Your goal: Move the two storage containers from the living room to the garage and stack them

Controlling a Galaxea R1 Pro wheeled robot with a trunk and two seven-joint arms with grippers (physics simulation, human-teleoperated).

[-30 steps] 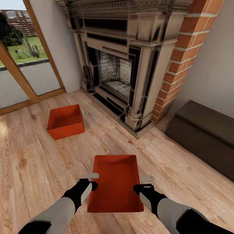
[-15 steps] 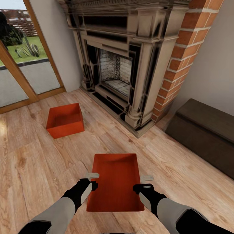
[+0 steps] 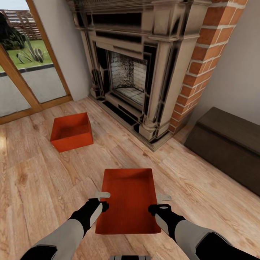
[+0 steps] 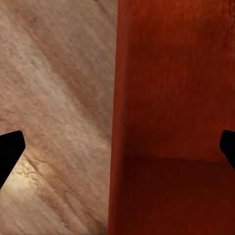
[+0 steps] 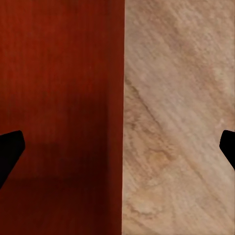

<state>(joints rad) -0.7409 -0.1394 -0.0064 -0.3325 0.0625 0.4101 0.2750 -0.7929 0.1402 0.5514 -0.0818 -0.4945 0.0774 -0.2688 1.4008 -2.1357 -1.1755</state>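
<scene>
Head view: two orange-red boxes are in the living room, on a wood-plank floor (image 3: 32,187) in front of a fireplace (image 3: 133,68). The near box (image 3: 128,200) lies just ahead of the robot, between its two arms. The far box (image 3: 71,131) sits well apart, toward the glass doors (image 3: 25,72). A dark chest (image 3: 227,148) stands by the wall past the fireplace. The left gripper (image 3: 103,200) is at the near box's left long wall and the right gripper (image 3: 159,202) at its right long wall, each about halfway along. Whether the box is lifted or resting on the floor is unclear.

Left wrist view: the left wall (image 4: 117,122) of the box runs between two dark fingertips (image 4: 10,152) that stand wide apart, one over the floor, one inside the box. The jaws are open, not pinching.

Right wrist view: the same picture mirrored. The right wall (image 5: 120,117) lies midway between spread fingertips (image 5: 10,152); these jaws are open too.

Judgement: the box looks light, stiff and thin-walled, with smooth sides that could slip. The long walls at mid-length seem the best hold, one gripper on each, so that it stays level.
</scene>
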